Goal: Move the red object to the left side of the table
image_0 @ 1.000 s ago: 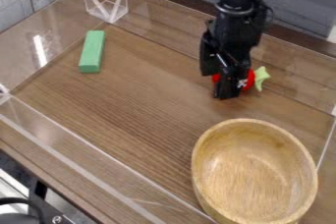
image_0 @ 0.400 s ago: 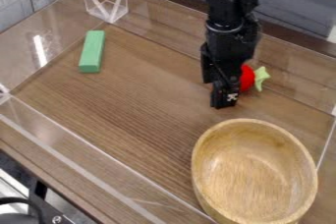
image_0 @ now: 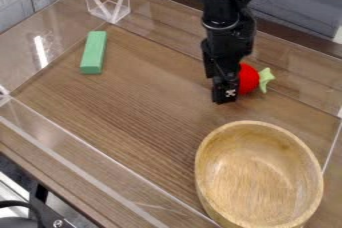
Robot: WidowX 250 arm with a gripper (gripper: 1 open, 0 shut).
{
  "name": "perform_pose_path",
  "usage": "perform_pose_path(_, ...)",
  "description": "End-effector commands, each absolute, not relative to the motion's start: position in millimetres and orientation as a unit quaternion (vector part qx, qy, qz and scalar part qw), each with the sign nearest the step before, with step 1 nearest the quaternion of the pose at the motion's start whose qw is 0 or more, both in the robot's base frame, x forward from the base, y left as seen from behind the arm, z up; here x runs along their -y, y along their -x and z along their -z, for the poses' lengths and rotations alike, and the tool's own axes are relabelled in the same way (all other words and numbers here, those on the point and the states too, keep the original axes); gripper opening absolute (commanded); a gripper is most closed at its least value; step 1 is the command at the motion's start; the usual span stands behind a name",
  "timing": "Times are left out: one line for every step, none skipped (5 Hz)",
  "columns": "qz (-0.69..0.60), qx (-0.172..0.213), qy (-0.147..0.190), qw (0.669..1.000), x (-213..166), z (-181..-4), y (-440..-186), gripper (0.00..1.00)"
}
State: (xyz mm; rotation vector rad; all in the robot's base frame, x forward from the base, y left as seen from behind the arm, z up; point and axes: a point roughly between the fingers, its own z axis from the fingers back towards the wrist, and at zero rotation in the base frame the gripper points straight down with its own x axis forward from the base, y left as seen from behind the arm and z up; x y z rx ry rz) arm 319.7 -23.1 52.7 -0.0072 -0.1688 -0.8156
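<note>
Red fruit (image_0: 250, 76) sits just above the bowl (image_0: 262, 175), gripper (image_0: 229, 90) fingers spread beside it, so you should pinch its rounded body, not the leaf; it looks light, hard and slippery.

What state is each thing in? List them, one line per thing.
Black robot gripper: open, pointing down, fingers beside the red fruit.
Small red toy fruit with green leafy stem: lying on the table, not lifted.
Green rectangular block: lying flat, untouched.
Round wooden bowl: upright, empty.
</note>
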Motion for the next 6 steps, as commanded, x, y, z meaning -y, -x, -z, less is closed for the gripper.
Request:
perform_pose_path(0.4,0.105,-0.002,0.911,36,-62.8,-328,1.0)
perform_pose_path(0.377,0.107,-0.002,0.92,35,-51.5,-336,1.0)
perform_pose_path(0.351,0.11,-0.004,0.93,32,-42.3,-344,1.0)
perform_pose_path(0.343,0.111,-0.004,0.933,27,-37.8,-347,0.0)
perform_pose_path(0.33,0.113,-0.003,0.937,20,-37.3,-351,0.0)
perform_pose_path(0.348,0.116,0.005,0.93,15,-47.3,-355,0.0)
